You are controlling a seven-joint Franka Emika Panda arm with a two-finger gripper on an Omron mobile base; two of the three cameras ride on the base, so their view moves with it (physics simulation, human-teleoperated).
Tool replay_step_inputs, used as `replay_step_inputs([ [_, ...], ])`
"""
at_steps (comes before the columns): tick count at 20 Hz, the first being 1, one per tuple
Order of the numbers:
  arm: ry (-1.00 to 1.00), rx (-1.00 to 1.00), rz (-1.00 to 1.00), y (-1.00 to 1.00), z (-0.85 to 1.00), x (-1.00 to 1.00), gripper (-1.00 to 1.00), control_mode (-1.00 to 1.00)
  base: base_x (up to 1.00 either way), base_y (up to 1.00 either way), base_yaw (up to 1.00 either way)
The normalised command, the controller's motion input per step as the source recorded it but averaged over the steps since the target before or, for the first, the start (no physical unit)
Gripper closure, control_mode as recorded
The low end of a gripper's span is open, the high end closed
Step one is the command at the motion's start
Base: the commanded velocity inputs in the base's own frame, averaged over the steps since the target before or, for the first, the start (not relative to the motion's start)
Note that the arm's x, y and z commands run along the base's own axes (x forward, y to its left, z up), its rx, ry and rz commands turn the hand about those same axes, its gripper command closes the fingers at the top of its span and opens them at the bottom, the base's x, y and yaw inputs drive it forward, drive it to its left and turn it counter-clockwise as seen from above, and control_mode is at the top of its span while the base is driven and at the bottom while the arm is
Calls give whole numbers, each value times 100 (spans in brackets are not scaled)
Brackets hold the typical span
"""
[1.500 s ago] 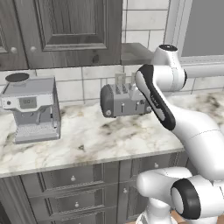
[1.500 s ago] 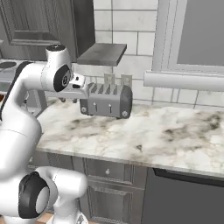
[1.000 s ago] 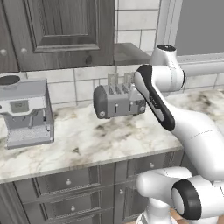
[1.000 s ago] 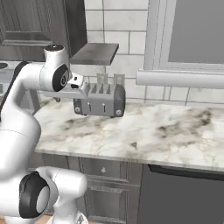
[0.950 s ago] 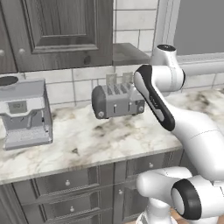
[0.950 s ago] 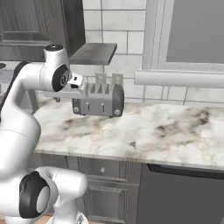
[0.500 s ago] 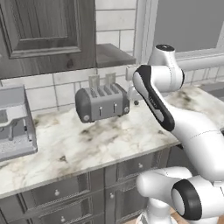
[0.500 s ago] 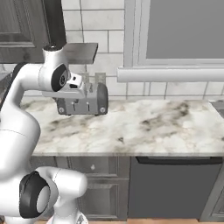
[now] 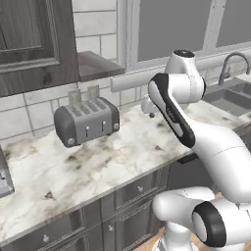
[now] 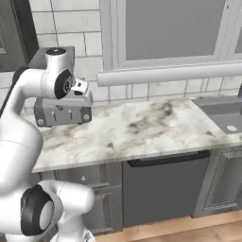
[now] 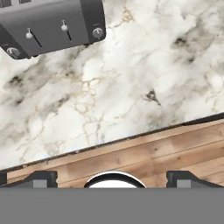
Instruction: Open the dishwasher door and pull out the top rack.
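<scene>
**Arm raised over the counter, dishwasher door closed**

Seen from the right base camera: dishwasher door (image 10: 165, 189) flat, dark and closed, set under the marble countertop (image 10: 142, 127), between grey drawers on the left and a raised-panel cabinet door (image 10: 222, 182) on the right. Long dark strip along its top edge, just under the counter lip. Top rack hidden behind the closed door.

Gripper (image 11: 113, 177) held high above the counter, looking down; fingertips (image 11: 41, 178) standing wide apart at the bottom of the hand view, released, nothing between them. Below the hand: veined marble, the counter's front edge, then wooden floor (image 11: 166, 151).

Grey four-slot toaster (image 9: 87, 121) standing on the counter by the tiled wall, left of the arm in the left base view. Sink (image 10: 226, 111) with curved faucet (image 9: 234, 63) at the right end of the counter, well apart from the toaster.
</scene>
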Motion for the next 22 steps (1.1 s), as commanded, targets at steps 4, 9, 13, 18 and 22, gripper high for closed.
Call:
replay_step_inputs([
  [4, 0, 0, 0, 0, 0, 0, -100, 100, -15, -25, -37],
  [9, 0, 0, 0, 0, 0, 0, -100, 100, -17, -27, -35],
  [13, 0, 0, 0, 0, 0, 0, -100, 100, -19, -26, -32],
  [18, 0, 0, 0, 0, 0, 0, -100, 100, -29, -27, -31],
  [22, 0, 0, 0, 0, 0, 0, -100, 100, -36, -29, -30],
])
